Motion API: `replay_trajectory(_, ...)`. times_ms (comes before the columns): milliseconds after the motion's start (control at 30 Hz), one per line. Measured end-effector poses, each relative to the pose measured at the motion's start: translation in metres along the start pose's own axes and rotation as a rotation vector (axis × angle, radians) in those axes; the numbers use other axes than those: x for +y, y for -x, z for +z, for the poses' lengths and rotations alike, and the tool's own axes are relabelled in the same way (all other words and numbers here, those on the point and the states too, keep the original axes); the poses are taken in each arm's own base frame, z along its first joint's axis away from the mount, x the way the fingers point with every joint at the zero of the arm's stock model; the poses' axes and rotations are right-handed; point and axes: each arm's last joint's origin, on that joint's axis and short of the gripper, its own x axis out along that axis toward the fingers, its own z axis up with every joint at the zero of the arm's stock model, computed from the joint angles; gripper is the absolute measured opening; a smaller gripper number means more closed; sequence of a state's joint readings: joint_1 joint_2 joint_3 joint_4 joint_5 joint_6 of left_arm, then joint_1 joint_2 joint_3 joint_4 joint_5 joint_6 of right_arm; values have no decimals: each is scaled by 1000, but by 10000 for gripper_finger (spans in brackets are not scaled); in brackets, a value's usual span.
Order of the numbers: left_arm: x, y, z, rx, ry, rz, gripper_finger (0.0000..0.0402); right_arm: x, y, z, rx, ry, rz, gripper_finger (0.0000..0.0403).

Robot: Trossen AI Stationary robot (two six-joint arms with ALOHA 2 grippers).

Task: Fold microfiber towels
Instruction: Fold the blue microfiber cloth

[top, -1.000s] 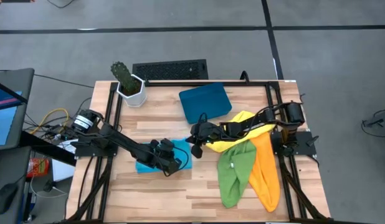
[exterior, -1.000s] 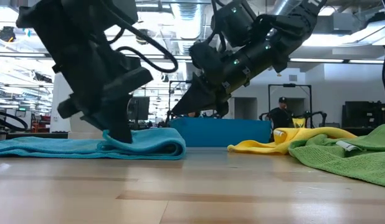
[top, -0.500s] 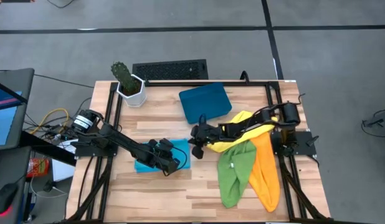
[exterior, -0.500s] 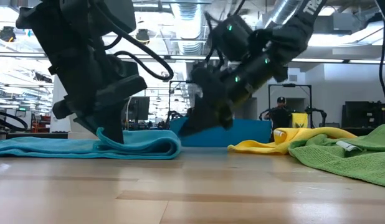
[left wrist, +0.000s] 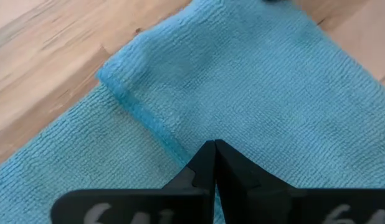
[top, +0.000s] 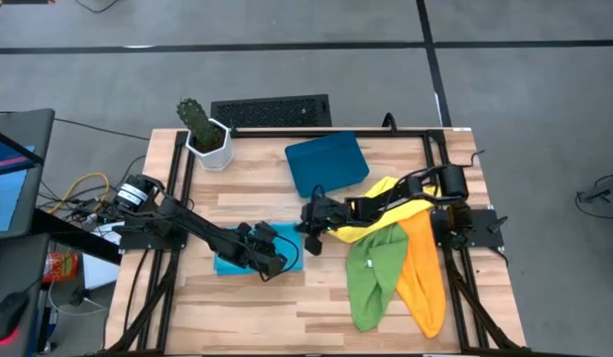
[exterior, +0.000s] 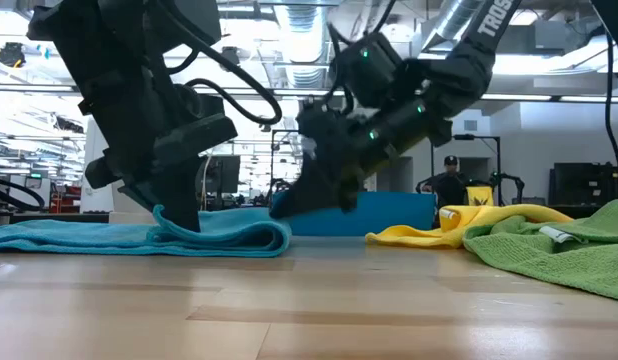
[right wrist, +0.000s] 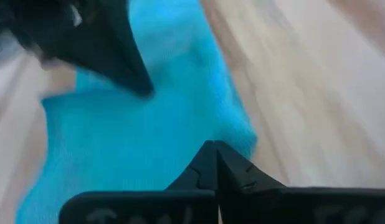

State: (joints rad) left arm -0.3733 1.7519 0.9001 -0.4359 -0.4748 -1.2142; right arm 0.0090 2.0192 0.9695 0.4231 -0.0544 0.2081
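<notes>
Blue towel (top: 249,248) lies lengthwise left-right; left gripper (top: 277,266) pinches it, right gripper (top: 308,235) clenched.

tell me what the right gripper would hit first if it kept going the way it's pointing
Most likely the light blue towel. The right gripper, shut and empty, points down toward the left arm's side, and its wrist view shows the towel just past its fingertips, with the left gripper farther off. Exact depth is unclear.

Left gripper (top: 277,266) rests on a folded towel (top: 230,260). Right gripper (top: 308,238) sits just beside that towel's edge. Behind the right gripper lies a tray (top: 326,163); three more towels (top: 381,268) overlap beneath its arm.
</notes>
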Motion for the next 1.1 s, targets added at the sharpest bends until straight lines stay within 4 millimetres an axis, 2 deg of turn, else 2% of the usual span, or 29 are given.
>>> replay_trajectory(100,0,0,0,3,5,-4,0,-6,-8,-11,45,-25,-17,22)
replay_trajectory(233,0,0,0,6,6,-6,0,-13,-5,-10,62,-74,-2,23)
replay_trajectory(333,-1,0,0,7,8,-7,0,-11,5,-1,41,-64,1,18)
replay_trajectory(433,-1,0,0,8,10,-12,0,-3,15,20,-75,-30,20,17)
replay_trajectory(533,-1,0,0,6,8,-14,0,0,15,27,-153,-18,41,18)
replay_trajectory(667,-7,6,6,-2,5,-24,0,-2,3,18,-160,-18,44,19)
replay_trajectory(867,-16,21,18,-39,-43,-53,0,-10,-19,-13,-57,-51,35,15)
replay_trajectory(1100,-15,36,35,-273,-15,42,0,-8,-23,-15,-58,-78,52,20)
